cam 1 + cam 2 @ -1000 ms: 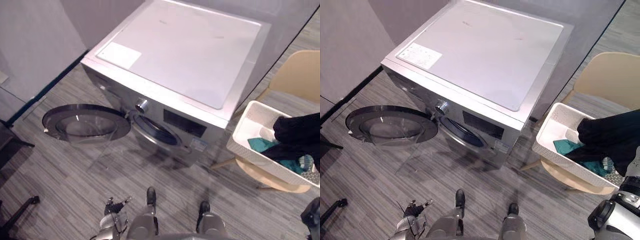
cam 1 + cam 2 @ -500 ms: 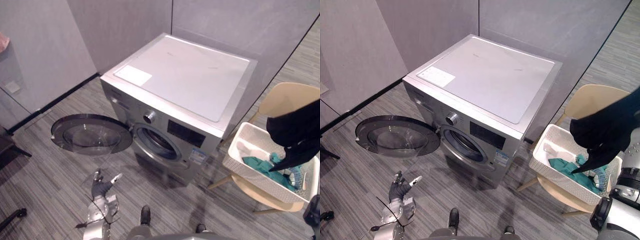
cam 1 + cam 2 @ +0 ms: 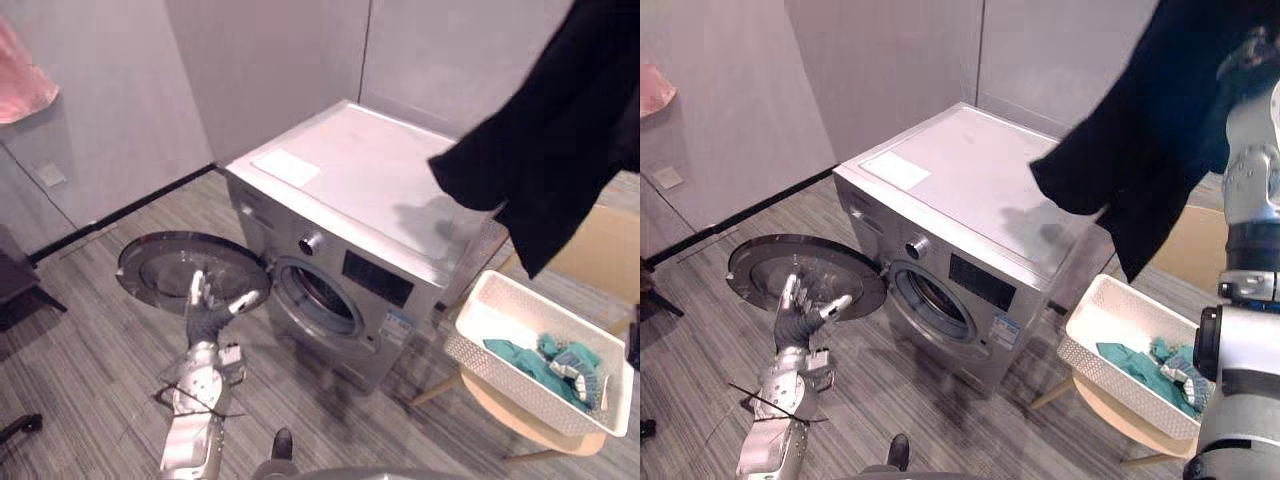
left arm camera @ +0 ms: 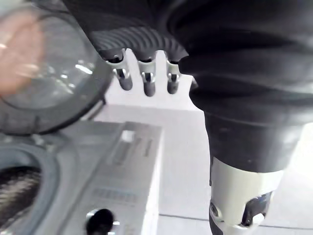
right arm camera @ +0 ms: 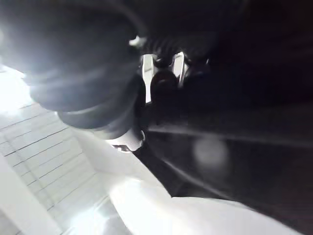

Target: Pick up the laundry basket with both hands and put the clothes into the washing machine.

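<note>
1. High on the right, at the right hand (image 5: 164, 78): fingers (image 5: 146, 68) closed on the black garment (image 3: 545, 150), cloth bunched in the grip
2. Hangs from that grip as a long limp drape, long axis slanting down to the left, lowest hem above the right corner of the washing machine (image 3: 350, 185) lid and apart from it
3. Down and to the left of that hem, beyond the lid's front edge: drum opening (image 3: 315, 297), low on the front panel, facing forward
4. Probably calls for bringing the cloth out past that front edge, down, then in through the opening
5. Low on the left: left hand (image 3: 208, 312), fingers (image 4: 146, 81) straight and spread, holding nothing, just in front of the glass door (image 3: 165, 270); nearer the opening than the right hand
6. Door swung wide to the left, bare floor before the opening, room to approach
7. Right of the machine: white laundry basket (image 3: 470, 310) resting on a beige chair (image 3: 598, 250), not lifted, teal clothes (image 3: 525, 362) lying inside; close under the arm's way down, so a possible snag
</note>
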